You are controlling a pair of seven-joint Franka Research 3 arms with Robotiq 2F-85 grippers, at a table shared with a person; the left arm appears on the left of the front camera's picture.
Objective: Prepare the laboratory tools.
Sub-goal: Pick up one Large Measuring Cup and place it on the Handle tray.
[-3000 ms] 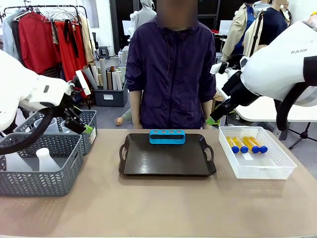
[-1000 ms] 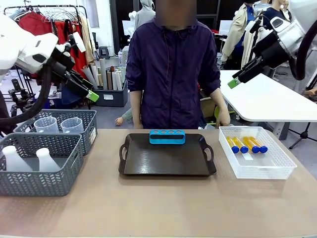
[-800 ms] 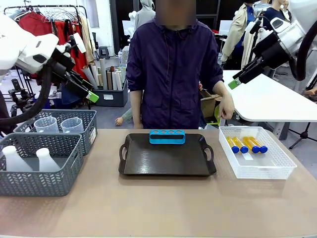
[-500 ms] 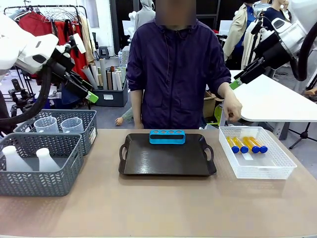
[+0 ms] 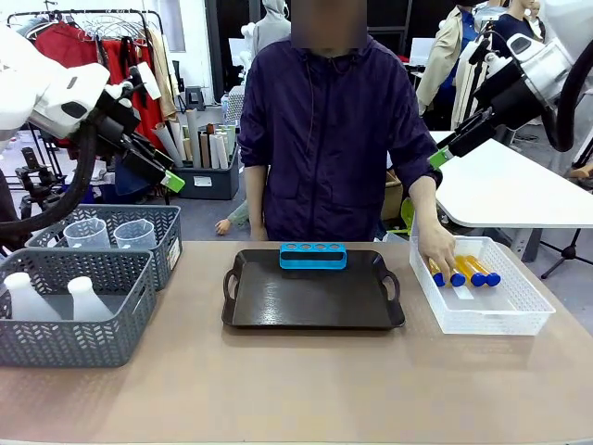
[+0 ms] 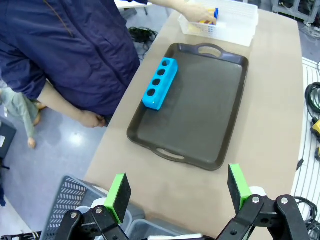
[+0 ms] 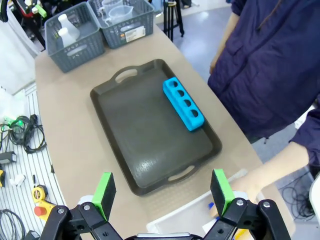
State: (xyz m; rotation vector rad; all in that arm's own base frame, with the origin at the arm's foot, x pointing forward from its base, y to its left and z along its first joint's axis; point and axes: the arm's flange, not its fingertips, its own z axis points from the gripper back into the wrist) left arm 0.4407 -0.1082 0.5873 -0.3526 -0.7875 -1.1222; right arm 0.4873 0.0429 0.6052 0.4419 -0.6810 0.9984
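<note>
Just changed: the person's hand, in the air right of the tray half a second before, had dropped into the white lattice basket right of the tray and lay on the test tubes.
Meaning: a tube was probably about to be lifted for loading. The blue rack at the tray's far edge had four empty holes, so the task looked barely begun.
Left gripper: jaws wide, nothing held, high above and left of the tray.
Right gripper: likewise spread and empty, high above the tray's right.
Beakers and flasks: in the grey mesh baskets left of the tray, untouched.
Room: the tray floor was bare on the near side of the rack, with open tabletop nearer than the tray. The tray's raised rim and handles were the edges to clear.
</note>
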